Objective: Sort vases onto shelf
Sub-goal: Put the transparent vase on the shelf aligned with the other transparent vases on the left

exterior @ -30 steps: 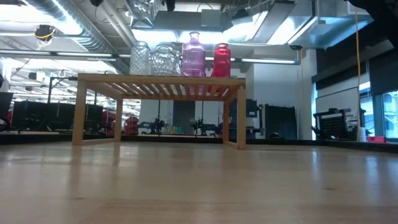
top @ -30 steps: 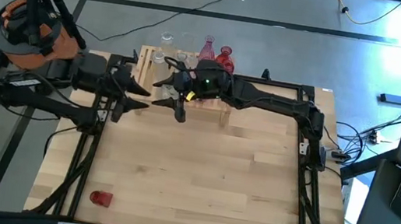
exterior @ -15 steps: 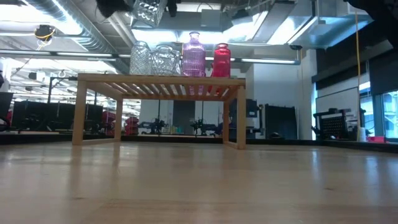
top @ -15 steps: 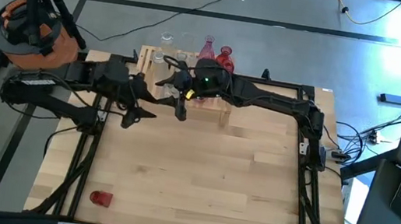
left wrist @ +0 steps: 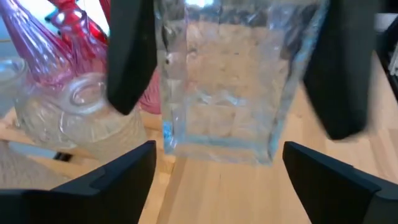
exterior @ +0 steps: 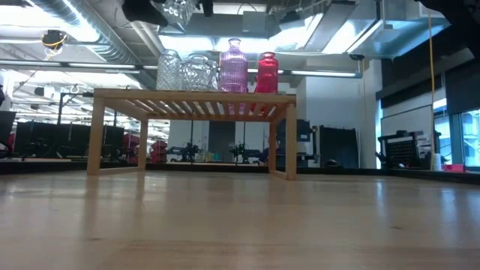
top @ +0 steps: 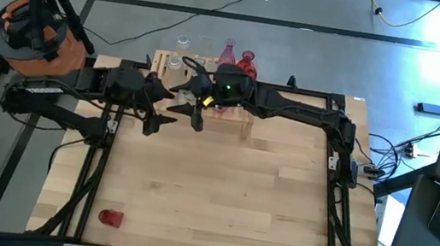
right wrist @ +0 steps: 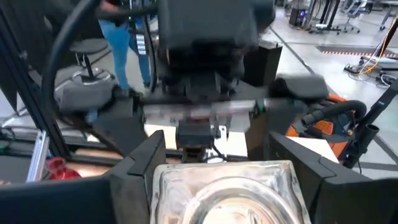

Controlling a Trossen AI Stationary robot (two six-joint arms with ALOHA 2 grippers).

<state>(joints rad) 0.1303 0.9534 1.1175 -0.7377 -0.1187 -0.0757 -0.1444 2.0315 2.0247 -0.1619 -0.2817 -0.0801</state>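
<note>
My right gripper [right wrist: 216,142] is shut on a clear, textured glass vase [left wrist: 224,81], held in the air by the shelf's left end [top: 159,64]; it shows at the top of the low view [exterior: 178,11]. My left gripper [left wrist: 217,158] is open. Its two fingers stand on either side of the vase's base, apart from it. The light wooden shelf [exterior: 195,96] carries two clear vases [exterior: 184,72], a pink one [exterior: 234,66] and a red one [exterior: 267,72], all upright on its slats. Another red vase [top: 110,217] lies on the tabletop near the left front corner. My right gripper pinches the clear vase by its side walls [left wrist: 171,74], one finger [left wrist: 130,56] on each flank. The fingers come from the side and point nearly level. The vase is held on its side, lifted clear, with its base [left wrist: 217,149] free and its open mouth [right wrist: 224,193] toward the wrist.
Both arms meet at the table's far left, just in front of the shelf. The wide wooden tabletop [top: 219,192] stretches toward the near edge. A person's legs and equipment show in the room beyond [right wrist: 127,43].
My left gripper has moved toward the table's right and a little toward the far edge, closing in on the vase that my right gripper holds; it now shows beside the vase in the low view. The vase and right gripper have hardly moved.
</note>
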